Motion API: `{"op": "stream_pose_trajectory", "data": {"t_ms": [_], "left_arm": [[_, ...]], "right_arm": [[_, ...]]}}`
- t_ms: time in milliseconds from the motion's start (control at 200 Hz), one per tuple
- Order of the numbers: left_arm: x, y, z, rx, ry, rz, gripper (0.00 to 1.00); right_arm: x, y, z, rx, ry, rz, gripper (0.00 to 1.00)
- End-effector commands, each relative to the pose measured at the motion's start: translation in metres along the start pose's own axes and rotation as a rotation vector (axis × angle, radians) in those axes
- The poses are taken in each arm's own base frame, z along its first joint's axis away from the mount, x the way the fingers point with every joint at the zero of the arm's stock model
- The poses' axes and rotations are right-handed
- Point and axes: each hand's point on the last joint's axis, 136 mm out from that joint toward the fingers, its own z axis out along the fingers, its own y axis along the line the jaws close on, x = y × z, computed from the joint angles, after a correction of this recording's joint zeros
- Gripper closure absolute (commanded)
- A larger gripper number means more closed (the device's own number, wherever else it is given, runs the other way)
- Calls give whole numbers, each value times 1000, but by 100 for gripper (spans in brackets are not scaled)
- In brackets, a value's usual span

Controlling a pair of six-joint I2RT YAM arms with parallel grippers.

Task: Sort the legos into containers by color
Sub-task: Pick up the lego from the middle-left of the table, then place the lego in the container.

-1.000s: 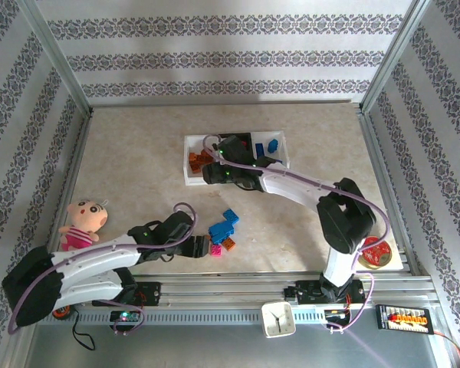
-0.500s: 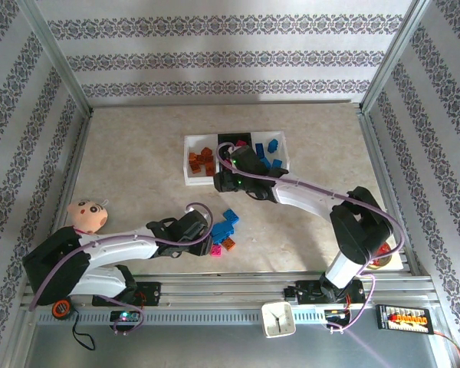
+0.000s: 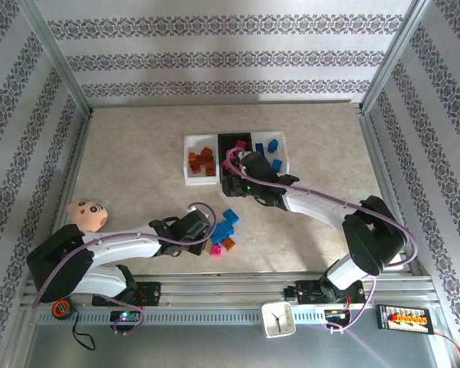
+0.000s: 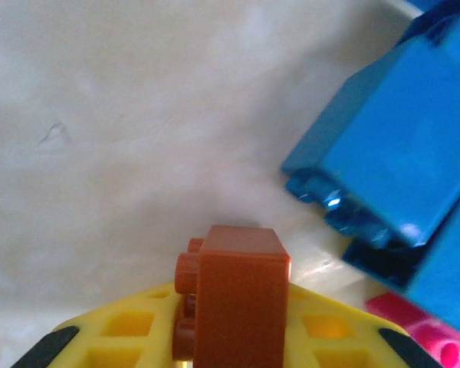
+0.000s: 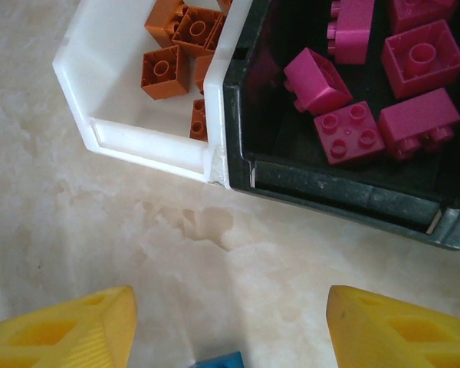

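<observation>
Left end effector [image 4: 231, 337] pinched an orange-brown lego brick [image 4: 241, 295] by its studded top and underside; it looked light, rigid, slick. Right end effector [image 5: 230, 326], at one o'clock, stood wide, empty.

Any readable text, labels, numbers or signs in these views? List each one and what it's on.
None legible.
Small white clock: face markings too small to read.
Black board with orange and yellow parts: any markings are too small to read.
Orange-brown lego brick, close up: no lettering visible.
Magenta lego bricks: no lettering legible on the studs.
</observation>
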Motion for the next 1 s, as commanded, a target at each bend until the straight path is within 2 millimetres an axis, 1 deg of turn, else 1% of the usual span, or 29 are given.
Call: {"op": "stream_pose_trajectory", "data": {"t_ms": [0,70,170,260,335,370,425,475,545,610,715,780,805,815,819,859,919,994], "left_arm": [[-37,-21,-21,84,-154,-13,76],[-51,-11,-36,44,-205,-24,78],[-80,8,-57,2,-282,-72,79],[-118,25,-74,-11,-356,-138,79],[-150,41,-79,-17,-400,-199,80],[-165,48,-79,-23,-413,-219,80],[-188,58,-76,-44,-424,-242,80],[-206,66,-67,-68,-415,-253,81],[-227,77,-50,-97,-388,-269,82],[-242,87,-32,-110,-352,-296,83],[-259,101,-2,-127,-300,-340,83],[-264,108,13,-144,-265,-354,83],[-270,109,15,-148,-263,-358,83],[-268,110,18,-152,-252,-361,84],[-272,110,18,-151,-256,-362,84],[-274,111,24,-153,-238,-365,83],[-279,113,30,-162,-219,-367,78],[-286,112,32,-160,-208,-362,68]], "right_arm": [[-7,-4,-12,1,-50,22,33],[-5,-5,-16,-2,-54,27,33],[2,-7,-22,-7,-56,34,33],[11,-7,-28,-11,-52,31,33],[21,-6,-32,-10,-47,23,33],[27,-7,-34,-6,-41,17,34],[36,-5,-36,-3,-30,4,34],[46,-6,-39,4,-19,-9,33],[59,-6,-43,12,-6,-30,34],[72,-4,-47,2,5,-46,33],[92,3,-54,-41,29,-78,33],[104,11,-58,-83,49,-105,33],[109,14,-58,-98,59,-116,34],[112,14,-59,-101,63,-120,34],[113,15,-59,-104,66,-122,33],[122,19,-59,-127,86,-140,33],[137,27,-60,-156,115,-174,33],[152,34,-58,-167,147,-225,33]]}}
